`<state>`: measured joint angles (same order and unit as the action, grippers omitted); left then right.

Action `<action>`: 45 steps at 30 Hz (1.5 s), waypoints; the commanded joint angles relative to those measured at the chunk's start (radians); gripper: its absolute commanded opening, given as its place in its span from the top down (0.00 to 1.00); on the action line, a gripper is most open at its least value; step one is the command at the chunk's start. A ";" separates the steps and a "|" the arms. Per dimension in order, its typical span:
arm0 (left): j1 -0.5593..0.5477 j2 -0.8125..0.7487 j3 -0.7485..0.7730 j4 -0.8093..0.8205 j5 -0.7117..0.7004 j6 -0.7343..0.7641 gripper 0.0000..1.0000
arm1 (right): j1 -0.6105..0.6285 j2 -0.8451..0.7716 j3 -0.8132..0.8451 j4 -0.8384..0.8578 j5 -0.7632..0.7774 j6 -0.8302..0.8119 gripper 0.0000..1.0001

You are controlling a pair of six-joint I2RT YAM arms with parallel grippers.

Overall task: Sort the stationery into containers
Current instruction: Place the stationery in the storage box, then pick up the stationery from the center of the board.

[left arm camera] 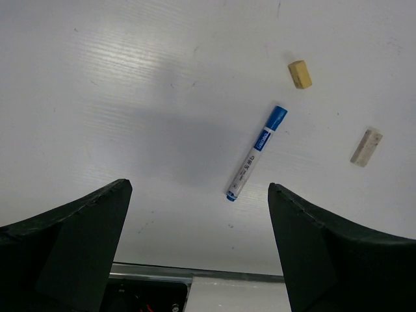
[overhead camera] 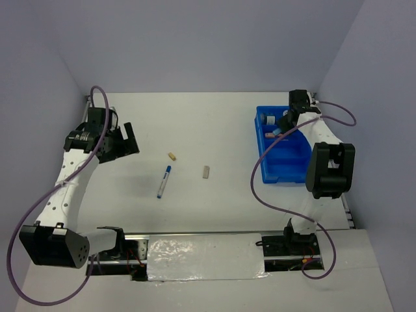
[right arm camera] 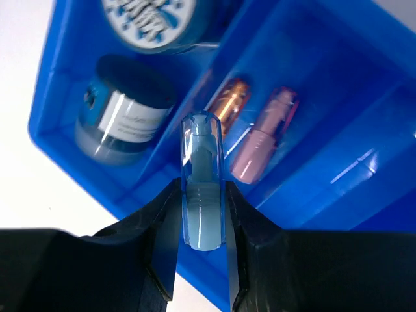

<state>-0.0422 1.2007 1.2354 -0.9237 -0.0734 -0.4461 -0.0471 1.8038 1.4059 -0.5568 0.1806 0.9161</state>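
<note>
At the left, the left gripper [overhead camera: 123, 143] is held above the table [overhead camera: 214, 123] with its jaws spread wide and nothing between them. Near the table's middle a white pen with blue cap [overhead camera: 164, 181] is seen lying flat, apart from everything else. A tan stub [overhead camera: 172, 156] is found just beyond it, and a grey stub [overhead camera: 207, 171] lies further right, well apart from both. At the far right the blue tray [overhead camera: 261, 151] is set on the table. Over it the right gripper [right arm camera: 203, 195] is closed narrowly on a blue capsule [right arm camera: 203, 175]. Two lidded jars [right arm camera: 123, 114] are seen in the tray's end compartment, and an orange capsule [right arm camera: 229, 104] and a pink capsule [right arm camera: 263, 140] are laid side by side in the next.
</note>
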 commanded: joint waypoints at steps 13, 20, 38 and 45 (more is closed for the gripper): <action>-0.047 0.059 0.062 0.009 0.011 0.033 0.01 | -0.042 0.069 0.136 -0.045 -0.032 0.103 0.17; -0.047 0.112 0.094 0.020 -0.009 0.026 0.01 | 0.076 0.006 0.163 0.068 -0.141 -0.207 0.20; -0.047 0.155 0.138 0.045 -0.019 -0.023 0.01 | 0.786 0.072 0.060 -0.112 0.052 -0.373 0.22; -0.047 0.135 0.096 0.048 -0.019 -0.014 0.01 | 0.826 0.180 0.084 -0.153 0.082 -0.322 0.26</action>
<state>-0.0868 1.3525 1.3476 -0.8989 -0.0990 -0.4519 0.7670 1.9728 1.4525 -0.6746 0.2096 0.5510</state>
